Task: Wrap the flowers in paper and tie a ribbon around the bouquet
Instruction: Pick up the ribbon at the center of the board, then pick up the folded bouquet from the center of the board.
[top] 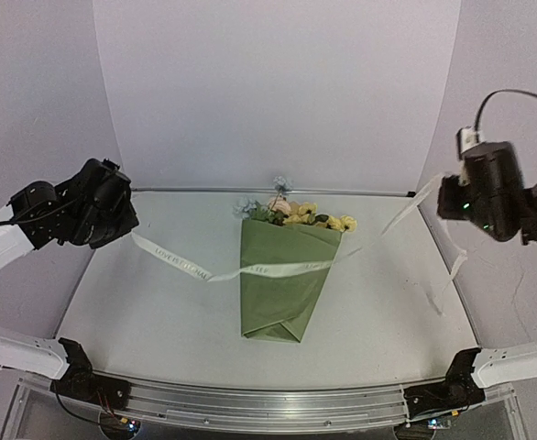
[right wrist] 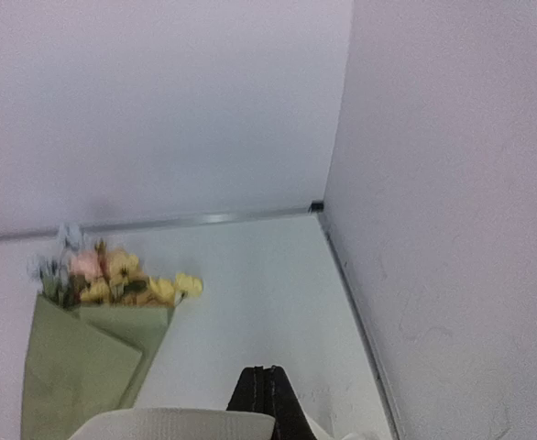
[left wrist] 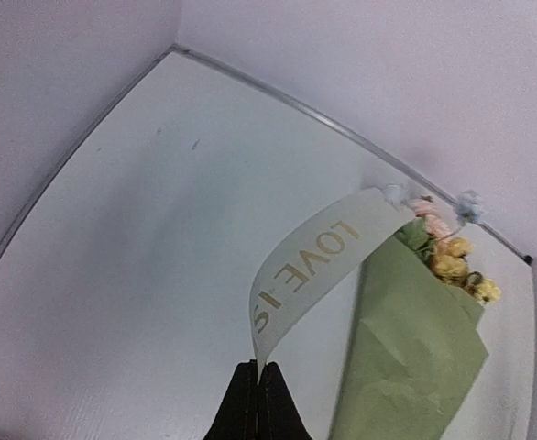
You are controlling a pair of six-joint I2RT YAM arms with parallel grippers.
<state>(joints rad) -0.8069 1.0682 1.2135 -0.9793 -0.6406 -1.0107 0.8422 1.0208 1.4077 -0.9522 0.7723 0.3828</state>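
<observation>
One bouquet (top: 287,275) lies flat on the worktop (top: 158,302), about midway between the left and right edges. Its narrow folded tip points toward the near edge and its wide rim toward the far edge. It is a single cone of olive-green paper (top: 282,293). The flowers (top: 298,214) spill out above the rim: several yellow blooms, at least one pink and at least two pale blue, the blue ones closest to the far edge. The stems are hidden inside the paper.

One ribbon (top: 268,269), cream-white, runs across the front of the cone a little below the rim. On the left it dips near the worktop and then climbs to the left gripper (top: 126,226). On the right it rises to the right gripper (top: 444,191). From there one loose tail hangs down near the right edge. Whether the ribbon also passes behind the cone cannot be told.

There are two grippers, both raised above the worktop, one over the left edge and one over the right edge, well apart from the bouquet. In the left wrist view the left gripper's fingers (left wrist: 246,408) are pressed together with the ribbon end pinched between them, and gold lettering reading "LOVE IS" shows on it. In the right wrist view the right gripper's fingers (right wrist: 254,396) are likewise closed tight, and the ribbon curves across just below them.
</observation>
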